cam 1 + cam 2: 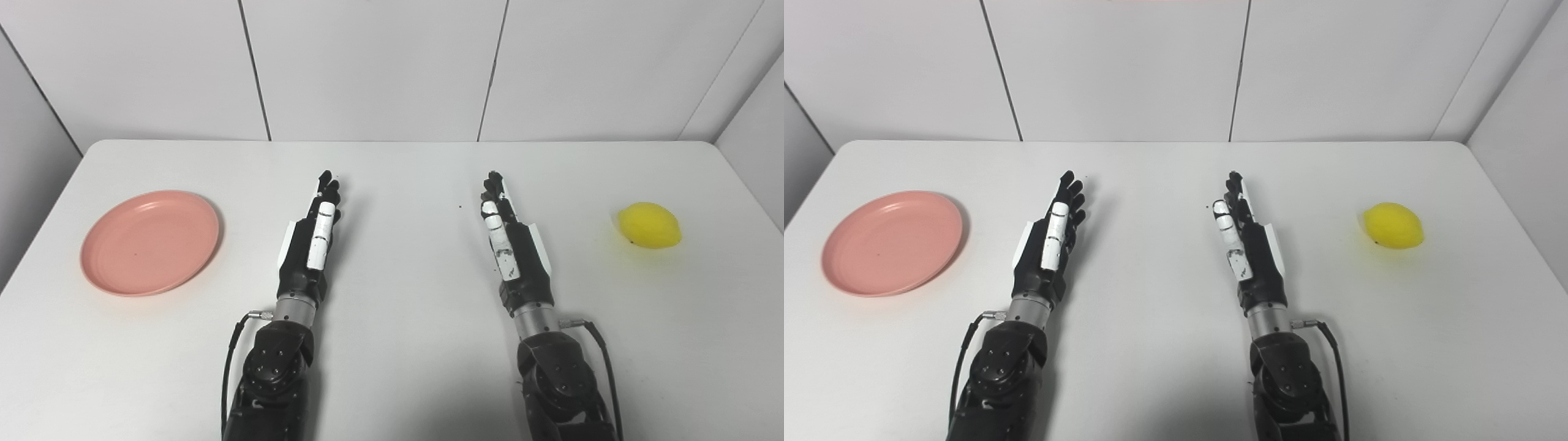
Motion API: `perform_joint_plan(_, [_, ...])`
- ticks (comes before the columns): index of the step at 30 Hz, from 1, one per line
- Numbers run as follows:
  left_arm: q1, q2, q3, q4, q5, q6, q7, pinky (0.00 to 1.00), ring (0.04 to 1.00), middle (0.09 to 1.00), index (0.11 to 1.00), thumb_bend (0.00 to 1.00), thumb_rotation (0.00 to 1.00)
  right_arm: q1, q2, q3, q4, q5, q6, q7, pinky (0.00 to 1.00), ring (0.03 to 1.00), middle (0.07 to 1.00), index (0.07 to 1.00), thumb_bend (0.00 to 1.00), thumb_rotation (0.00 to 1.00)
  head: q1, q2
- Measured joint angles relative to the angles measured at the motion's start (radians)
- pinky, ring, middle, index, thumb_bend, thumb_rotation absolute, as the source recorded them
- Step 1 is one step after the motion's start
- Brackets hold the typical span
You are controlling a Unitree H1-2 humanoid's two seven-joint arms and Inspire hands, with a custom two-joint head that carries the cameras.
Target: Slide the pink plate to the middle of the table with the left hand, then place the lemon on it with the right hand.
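White wall panels back the white table (398, 380). Near its left edge lies the pink plate (150, 242); near the right edge, the lemon (649, 225). Between them, well apart from both, the left hand (312, 239) and right hand (511, 239) stretch forward, fingers straight, close together, holding nothing.

a white table (392, 367) with rounded far corners; behind it, a white panelled wall (367, 67).
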Motion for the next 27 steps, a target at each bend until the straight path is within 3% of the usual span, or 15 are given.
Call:
perform_joint_plan(21, [0.004,0.000,-0.008,-0.011,0.000,0.000,-0.008,1.00,1.000,1.000,0.998,0.66,1.00,-0.001,0.016,-0.008,-0.008,0.039,0.000,0.000,1.00,1.000,1.000,1.000,0.76,1.00,0.008,-0.011])
perform_joint_plan(25, [0.006,0.000,-0.014,-0.026,0.006,-0.001,-0.008,1.00,1.000,0.999,0.991,0.67,1.00,-0.001,0.013,-0.008,-0.008,0.039,0.000,0.001,1.00,1.000,1.000,1.000,0.75,1.00,0.077,-0.026])
perform_joint_plan(27, [0.006,0.001,-0.023,-0.026,0.024,-0.002,-0.006,1.00,1.000,0.996,0.983,0.68,1.00,0.000,0.008,-0.009,-0.008,0.040,0.000,0.002,1.00,1.000,1.000,1.000,0.76,1.00,0.153,-0.052])
